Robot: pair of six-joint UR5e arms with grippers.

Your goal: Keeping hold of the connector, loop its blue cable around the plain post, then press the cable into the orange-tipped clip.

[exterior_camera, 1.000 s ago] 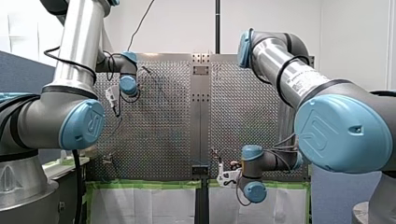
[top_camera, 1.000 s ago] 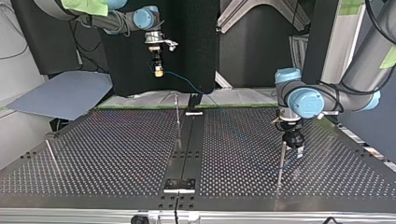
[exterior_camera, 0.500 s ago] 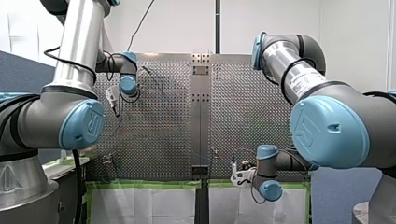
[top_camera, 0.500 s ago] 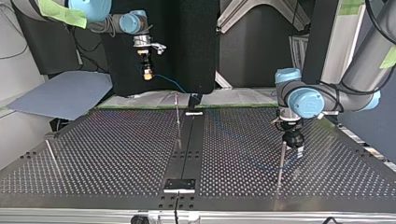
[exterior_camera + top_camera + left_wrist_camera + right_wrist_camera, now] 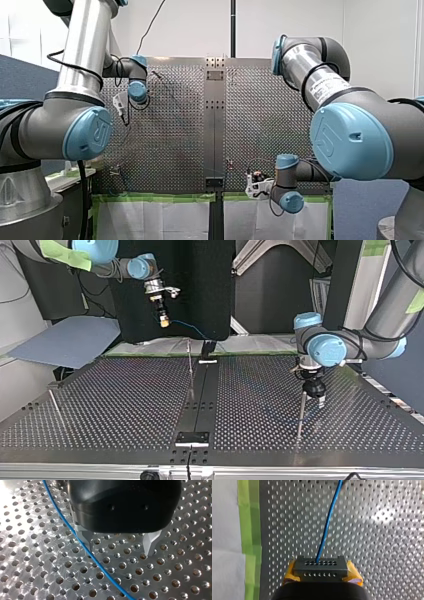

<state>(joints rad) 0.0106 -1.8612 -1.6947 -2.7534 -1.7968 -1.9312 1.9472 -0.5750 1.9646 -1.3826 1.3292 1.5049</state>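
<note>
My right gripper [image 5: 321, 574] is shut on a black connector [image 5: 320, 567], with its yellow pads [image 5: 290, 575] on either side. A blue cable [image 5: 327, 525] runs out of the connector over the perforated table. In the top view this gripper [image 5: 163, 322] hangs high above the table's far edge, and the cable [image 5: 187, 329] trails down toward the middle. My left gripper [image 5: 120, 550] is open just above the plate with nothing held; the blue cable [image 5: 100, 566] passes beside one metal finger [image 5: 86, 540]. In the top view it [image 5: 316, 399] stands next to a thin post [image 5: 301, 412].
A second thin post [image 5: 190, 365] rises at the table's middle strip, and a third [image 5: 55, 405] at the top view's left. Green tape [image 5: 249, 530] and white sheeting border the plate's edge. A grey-blue sheet [image 5: 70, 340] lies beyond the far left corner.
My right gripper, still holding the connector, moved toward the top view's left and then tilted back slightly; in the front view it shifted right. My left arm stayed still.
</note>
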